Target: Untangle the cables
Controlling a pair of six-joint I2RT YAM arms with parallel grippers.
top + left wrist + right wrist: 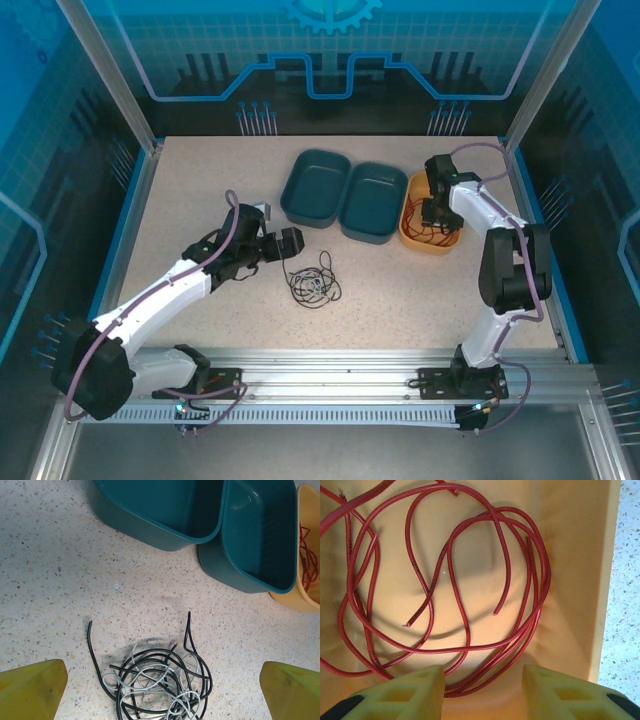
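Red cable in orange tray

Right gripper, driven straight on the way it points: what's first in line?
Most likely the red cable, coiled loose in the yellow tray right ahead of the right gripper, whose jaws are open. The tray floor lies just behind it. Depth is hard to judge.

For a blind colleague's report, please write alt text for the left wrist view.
A tangle of black and grey cables lies on the speckled table between the yellow fingers of the open left gripper. Behind stand two teal trays, and at the right edge a yellow tray holding a red cable.
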